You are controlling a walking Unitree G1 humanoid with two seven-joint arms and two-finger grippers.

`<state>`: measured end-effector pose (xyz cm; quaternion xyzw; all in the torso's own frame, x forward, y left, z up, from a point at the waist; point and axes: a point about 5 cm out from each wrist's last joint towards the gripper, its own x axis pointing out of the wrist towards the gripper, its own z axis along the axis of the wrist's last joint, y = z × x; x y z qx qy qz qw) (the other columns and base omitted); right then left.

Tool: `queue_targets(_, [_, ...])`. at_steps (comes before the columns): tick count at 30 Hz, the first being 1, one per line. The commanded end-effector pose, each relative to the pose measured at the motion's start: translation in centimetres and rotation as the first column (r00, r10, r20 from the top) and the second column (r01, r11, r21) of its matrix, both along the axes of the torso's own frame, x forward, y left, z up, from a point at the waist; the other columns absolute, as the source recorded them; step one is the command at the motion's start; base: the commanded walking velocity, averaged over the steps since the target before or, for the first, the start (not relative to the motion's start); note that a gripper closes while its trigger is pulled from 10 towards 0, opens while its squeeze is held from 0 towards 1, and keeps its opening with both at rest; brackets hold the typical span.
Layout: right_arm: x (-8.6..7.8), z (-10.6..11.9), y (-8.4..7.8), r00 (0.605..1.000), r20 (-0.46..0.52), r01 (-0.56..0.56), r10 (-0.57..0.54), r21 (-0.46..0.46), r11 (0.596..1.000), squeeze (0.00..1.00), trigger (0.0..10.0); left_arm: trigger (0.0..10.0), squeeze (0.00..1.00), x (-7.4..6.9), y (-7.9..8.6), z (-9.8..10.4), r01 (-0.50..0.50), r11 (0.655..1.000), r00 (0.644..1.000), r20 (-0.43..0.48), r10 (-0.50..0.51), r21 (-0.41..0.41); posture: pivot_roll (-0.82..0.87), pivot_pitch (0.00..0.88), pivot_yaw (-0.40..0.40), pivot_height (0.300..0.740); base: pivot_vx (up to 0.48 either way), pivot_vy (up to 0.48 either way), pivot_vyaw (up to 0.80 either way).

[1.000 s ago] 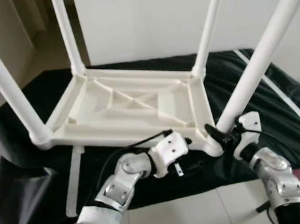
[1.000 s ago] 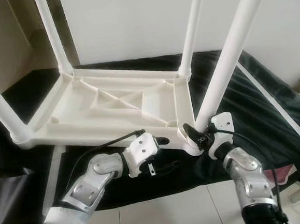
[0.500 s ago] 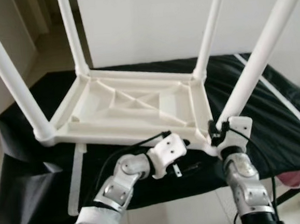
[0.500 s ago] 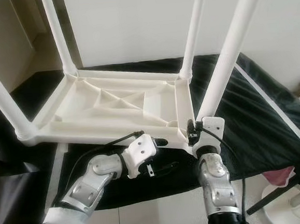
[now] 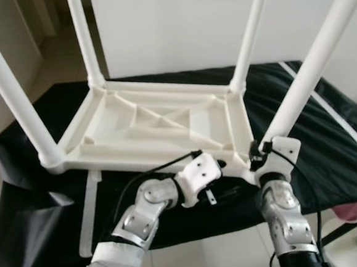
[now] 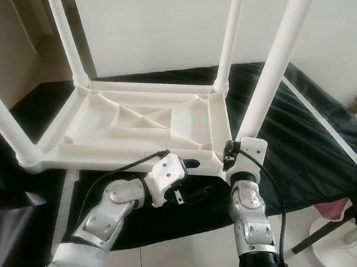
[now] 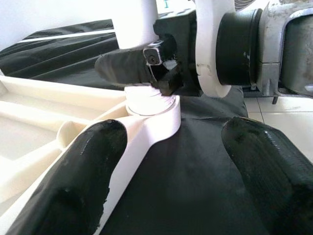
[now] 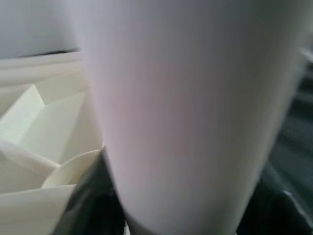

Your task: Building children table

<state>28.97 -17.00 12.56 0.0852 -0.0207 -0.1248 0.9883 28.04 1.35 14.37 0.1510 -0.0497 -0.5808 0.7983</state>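
Inverted white plastic table [image 5: 159, 126], ribbed underside up, four smooth round legs rising, resting on glossy black sheeting [image 5: 29, 201]. At about 5 o'clock of the frame, the right gripper [image 7: 146, 66] pinches the base of the near right leg [image 5: 312, 67]. Left gripper [image 7: 171, 166], padded fingers spread, hovers beside that corner socket [image 7: 151, 115].

All four white table legs [image 5: 313, 73] are cut off by the edges of the head views, so their ends cannot be seen. The right gripper [image 6: 229, 154] is largely hidden behind its own white wrist housing and the near leg, whose blurred surface blocks most of the right wrist view. The left gripper [image 7: 166, 161] is cropped at the wrist view's lower edge.
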Motion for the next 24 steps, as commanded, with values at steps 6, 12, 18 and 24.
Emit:
queue_targets(6, [-0.1, 0.0, -0.4, 0.998, 0.005, -0.063, 0.064, -0.009, 0.998, 1.0, 10.0, 10.0, 0.0, 0.4, 0.2, 0.3, -0.033, 0.999, 0.999, 0.009, 0.033, -0.025, 0.03, 0.0, -0.034, 0.74, 0.0, 0.0, 0.0])
queue_targets(12, [-0.4, 0.5, -1.8, 0.981, 0.038, -0.189, 0.191, -0.057, 0.98, 1.0, 10.0, 10.0, 0.0, 0.6, 0.3, 0.6, -0.039, 0.999, 0.999, 0.02, 0.04, -0.029, 0.04, 0.0, -0.032, 0.74, 0.0, 0.0, 0.0])
queue_targets(18, [0.0, 0.7, -2.7, 0.911, 0.049, -0.399, 0.41, -0.151, 0.905, 0.0, 10.0, 10.0, 0.0, 0.8, 0.1, 1.0, -0.038, 0.998, 0.999, 0.033, 0.039, -0.041, 0.03, 0.0, -0.028, 0.74, 0.0, 0.0, 0.0])
queue_targets(24, [0.4, 1.0, -2.7, 0.862, 0.036, -0.493, 0.506, -0.181, 0.851, 0.0, 10.0, 10.0, 0.0, 1.0, -0.2, 1.3, -0.041, 0.998, 0.998, 0.035, 0.043, -0.05, 0.03, 0.0, -0.03, 0.74, 0.0, 0.0, 0.0])
